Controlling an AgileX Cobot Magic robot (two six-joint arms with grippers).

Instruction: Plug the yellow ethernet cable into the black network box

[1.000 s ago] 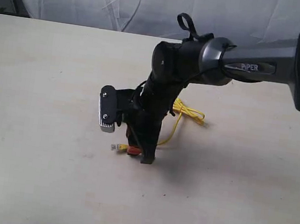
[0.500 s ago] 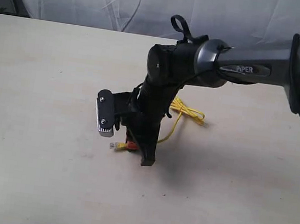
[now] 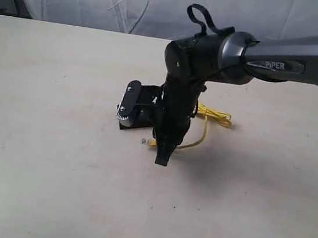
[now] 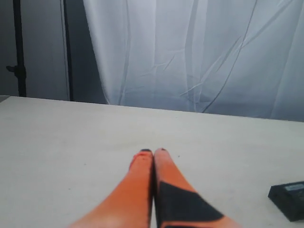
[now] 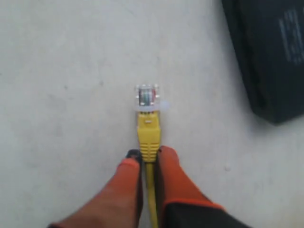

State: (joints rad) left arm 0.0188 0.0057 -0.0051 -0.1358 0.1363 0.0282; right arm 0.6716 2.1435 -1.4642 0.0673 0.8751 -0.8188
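Note:
The yellow ethernet cable (image 5: 148, 137) runs between the orange fingers of my right gripper (image 5: 148, 154), which is shut on the cord just behind the yellow boot. Its clear plug (image 5: 147, 96) sticks out past the fingertips, low over the table. The black network box (image 5: 268, 57) lies off to one side of the plug, apart from it. In the exterior view the right gripper (image 3: 163, 155) points down at mid-table with the plug (image 3: 144, 142) beside it and the cable's loops (image 3: 215, 116) behind. My left gripper (image 4: 153, 152) is shut and empty; the box (image 4: 289, 199) sits off to its side.
The pale table (image 3: 37, 156) spreads around the right arm. A white curtain (image 3: 133, 1) hangs behind its far edge. The right arm's wrist camera (image 3: 129, 102) juts out beside the gripper. The left arm does not show in the exterior view.
The right arm has swung right and toward the table's far side, turning its wrist. The plug and the loops have been dragged along with it.

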